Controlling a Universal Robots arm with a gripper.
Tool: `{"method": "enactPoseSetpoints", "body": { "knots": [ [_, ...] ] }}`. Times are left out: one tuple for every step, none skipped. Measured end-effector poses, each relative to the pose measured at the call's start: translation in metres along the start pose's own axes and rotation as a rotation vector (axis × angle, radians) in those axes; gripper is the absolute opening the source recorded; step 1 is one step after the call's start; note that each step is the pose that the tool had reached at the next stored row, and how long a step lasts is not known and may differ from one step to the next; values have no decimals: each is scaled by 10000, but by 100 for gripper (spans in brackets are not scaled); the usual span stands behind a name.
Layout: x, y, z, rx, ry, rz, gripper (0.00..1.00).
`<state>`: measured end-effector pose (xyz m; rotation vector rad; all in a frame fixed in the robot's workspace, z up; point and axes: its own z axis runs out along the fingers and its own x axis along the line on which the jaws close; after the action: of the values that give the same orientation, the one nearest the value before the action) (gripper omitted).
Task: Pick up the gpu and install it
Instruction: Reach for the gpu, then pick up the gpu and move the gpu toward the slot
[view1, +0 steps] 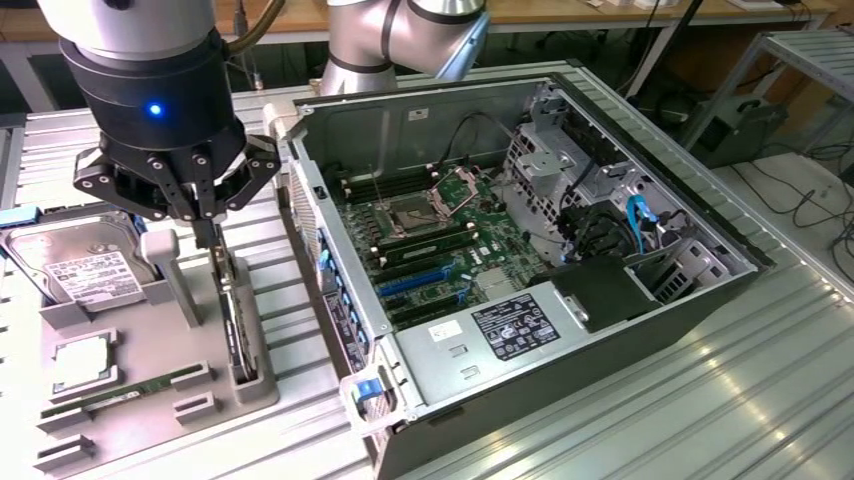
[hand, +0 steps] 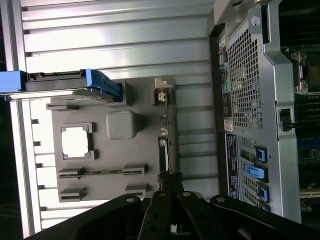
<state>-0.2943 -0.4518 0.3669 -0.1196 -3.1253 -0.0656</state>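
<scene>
The gpu (view1: 238, 320) stands on its long edge in a slot of the grey holder tray (view1: 147, 370), at the exterior view's left. It is thin and dark, and seen edge-on from the wrist (hand: 163, 145). My gripper (view1: 207, 238) hangs straight above the card's far end, shut, with its fingertips pinched on the card's top edge (hand: 170, 179). The card still sits in its slot. The open computer case (view1: 534, 250) lies beside the tray, with its motherboard (view1: 441, 250) and blue expansion slots (view1: 414, 285) exposed.
The tray also holds a silver hard drive (view1: 74, 265) with a white label, a square processor chip (view1: 80, 360) and a narrow green RAM stick (view1: 120, 395). The case's perforated rear wall (hand: 245, 100) stands close to the tray. Ribbed metal table lies all around.
</scene>
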Motion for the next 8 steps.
{"method": "enactPoseSetpoints", "body": {
  "knots": [
    [1, 0, 0, 0, 0, 1, 11],
    [1, 0, 0, 0, 0, 1, 11],
    [1, 0, 1, -1, -1, 1, 11],
    [1, 0, 0, 0, -1, 1, 11],
    [1, 0, 1, 0, -1, 1, 11],
    [1, 0, 0, 0, -1, 1, 11],
    [1, 0, 1, 0, -1, 1, 11],
    [1, 0, 1, 0, -1, 2, 11]
  ]
}}
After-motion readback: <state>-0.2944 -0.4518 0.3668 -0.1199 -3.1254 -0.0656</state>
